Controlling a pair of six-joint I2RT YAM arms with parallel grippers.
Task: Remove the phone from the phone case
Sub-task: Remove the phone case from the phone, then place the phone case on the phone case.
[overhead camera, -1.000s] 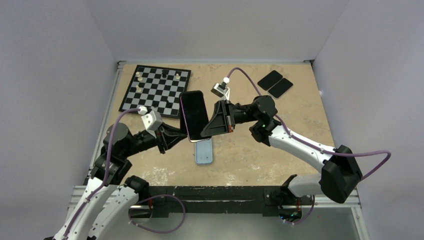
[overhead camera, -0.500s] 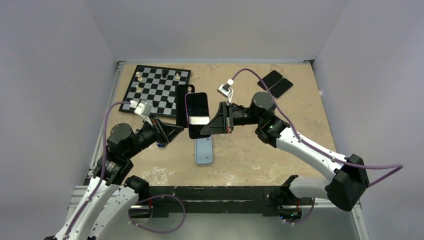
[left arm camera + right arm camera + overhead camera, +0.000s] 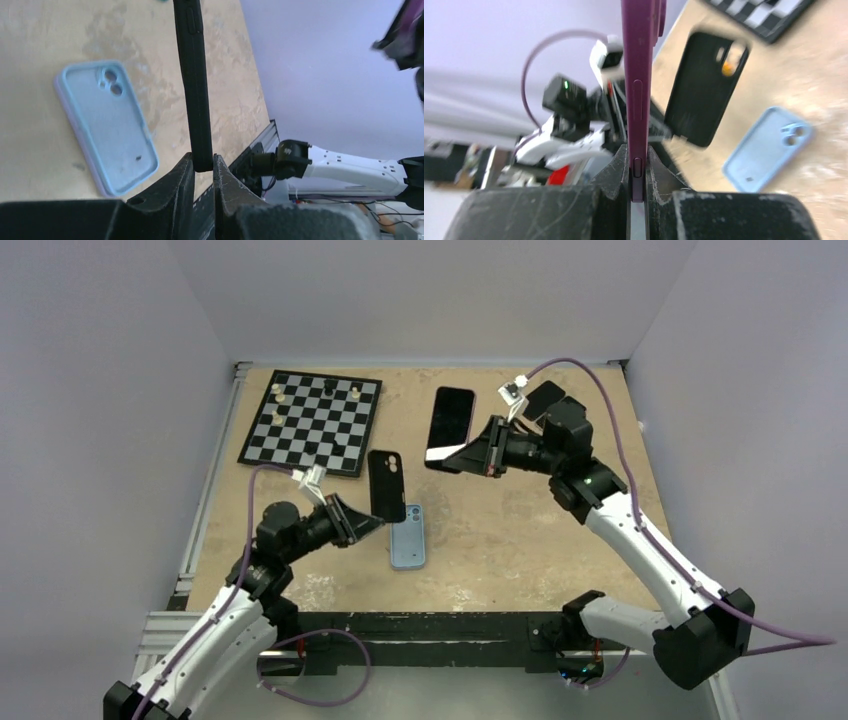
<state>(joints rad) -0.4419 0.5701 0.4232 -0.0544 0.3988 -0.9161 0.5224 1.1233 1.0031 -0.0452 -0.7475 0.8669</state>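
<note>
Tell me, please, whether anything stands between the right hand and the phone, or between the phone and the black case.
Nothing visible does. The right hand is shut directly on the phone. The black case, pinched in the left hand, hangs apart from the phone with only air between them.

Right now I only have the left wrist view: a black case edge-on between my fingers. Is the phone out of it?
Observer: Yes. From the top, the phone is in the right gripper, well apart from the black case in the left gripper.
Operator: Is the right grip solid?
Observer: The right wrist view shows both fingers closed flat on the phone's faces near one end.
Operator: Is the case really empty?
Observer: That same view shows its broad face, with background showing through the camera cutout.
</note>
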